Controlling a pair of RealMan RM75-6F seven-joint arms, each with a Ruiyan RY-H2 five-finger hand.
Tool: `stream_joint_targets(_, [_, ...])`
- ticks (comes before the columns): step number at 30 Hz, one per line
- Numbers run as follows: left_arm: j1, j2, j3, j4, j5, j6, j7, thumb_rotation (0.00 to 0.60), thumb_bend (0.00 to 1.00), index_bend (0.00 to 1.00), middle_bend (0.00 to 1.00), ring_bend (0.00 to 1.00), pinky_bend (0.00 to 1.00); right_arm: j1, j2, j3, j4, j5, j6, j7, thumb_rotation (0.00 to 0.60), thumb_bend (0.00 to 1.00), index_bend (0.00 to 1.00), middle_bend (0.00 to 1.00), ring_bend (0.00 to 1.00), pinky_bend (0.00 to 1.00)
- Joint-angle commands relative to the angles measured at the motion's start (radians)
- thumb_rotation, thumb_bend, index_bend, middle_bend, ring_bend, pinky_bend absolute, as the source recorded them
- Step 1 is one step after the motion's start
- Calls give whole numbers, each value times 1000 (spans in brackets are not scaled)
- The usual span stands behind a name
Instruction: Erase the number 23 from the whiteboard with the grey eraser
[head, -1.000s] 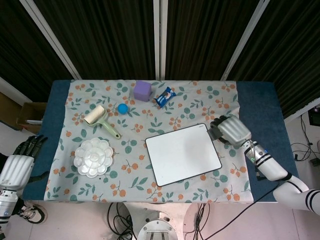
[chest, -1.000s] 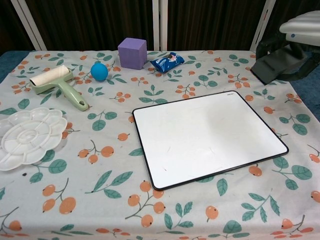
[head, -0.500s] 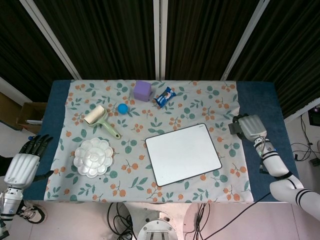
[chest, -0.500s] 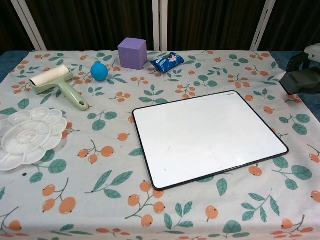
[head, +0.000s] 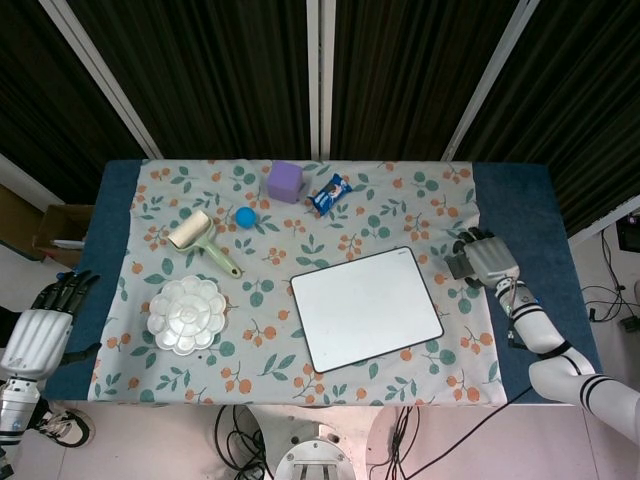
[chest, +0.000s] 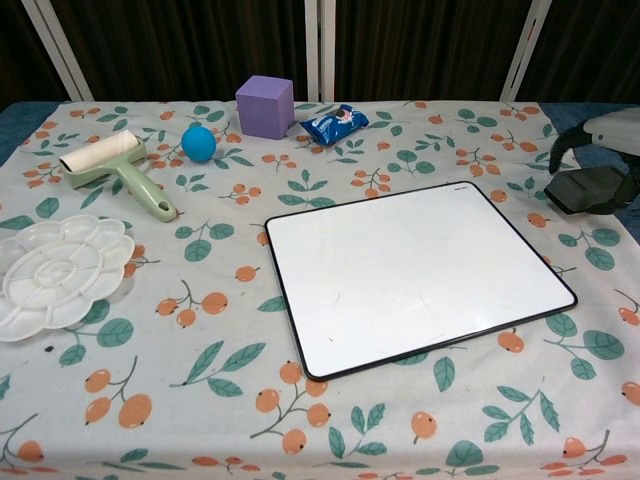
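Observation:
The whiteboard (head: 367, 307) (chest: 415, 275) lies right of centre on the floral cloth, and its white face shows no number. My right hand (head: 489, 258) (chest: 618, 128) hovers just off the board's right edge. It has let go of the dark grey eraser (head: 457, 265) (chest: 590, 190), which is flat and low, on the cloth. My left hand (head: 38, 328) hangs off the table's left side with fingers apart and nothing in it; the chest view does not show it.
A purple cube (head: 285, 181), a blue snack packet (head: 329, 193) and a blue ball (head: 245, 216) sit along the back. A green-handled roller (head: 203, 241) and a white flower-shaped palette (head: 187, 315) lie on the left.
My right hand carried the eraser off the board's top right corner to the right, then lowered it toward the cloth. My left hand shifted only slightly.

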Motion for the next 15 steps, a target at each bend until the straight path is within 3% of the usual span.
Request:
stream_joint_targets(1, [-1, -2, 0, 1, 0, -1, 0, 600, 0, 84, 72, 36, 162, -18, 14, 6, -25, -14, 43, 6, 600, 0, 0, 0, 0, 0])
stream_joint_targets(7, [-1, -7, 0, 1, 3, 2, 2, 600, 0, 84, 72, 36, 162, -75, 104, 7, -142, -48, 148, 47, 600, 0, 0, 0, 0, 0])
stream_joint_targets(15, [6, -11, -9, 2, 3, 26, -3, 600, 0, 84, 72, 36, 162, -327, 295, -54, -345, -153, 559, 27, 600, 0, 0, 0, 0, 0])
